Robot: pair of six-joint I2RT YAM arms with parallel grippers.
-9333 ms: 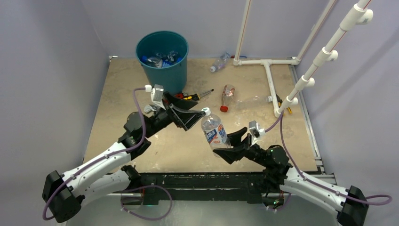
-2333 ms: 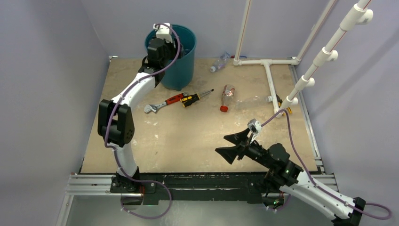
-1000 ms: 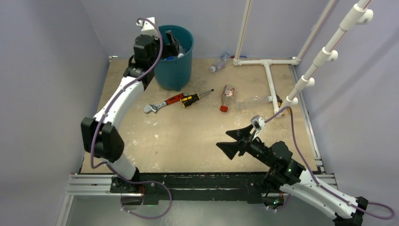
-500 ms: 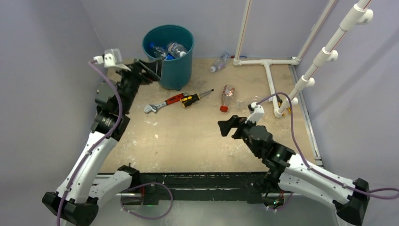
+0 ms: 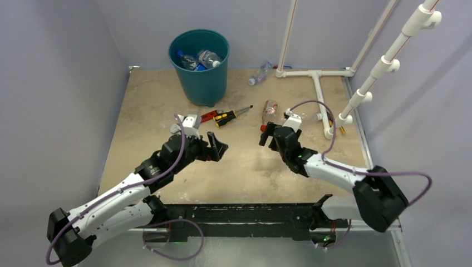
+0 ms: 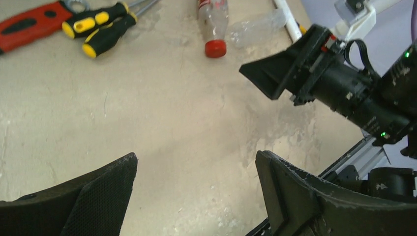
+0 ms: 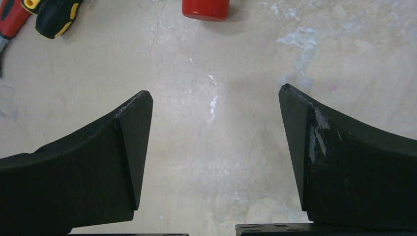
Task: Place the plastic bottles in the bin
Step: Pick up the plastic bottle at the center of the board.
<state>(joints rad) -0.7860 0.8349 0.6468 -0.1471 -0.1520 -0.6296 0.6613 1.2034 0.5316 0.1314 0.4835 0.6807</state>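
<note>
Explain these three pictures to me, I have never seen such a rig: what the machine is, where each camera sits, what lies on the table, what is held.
This is a robot: two arms bolted at the near edge of a table, each ending in a two-finger gripper. The wide picture looks down from above and behind them. The other two come from small cameras on the wrists, so the black shapes at the bottom are each arm's own fingers. The left gripper and the right gripper both stand open and hold nothing. At the back stands a teal bin with several plastic bottles inside. Loose on the table lie a red-capped bottle, a clear bottle by the white pipe frame, another bottle at the far edge, a red-handled wrench and yellow-and-black tool handles.
</note>
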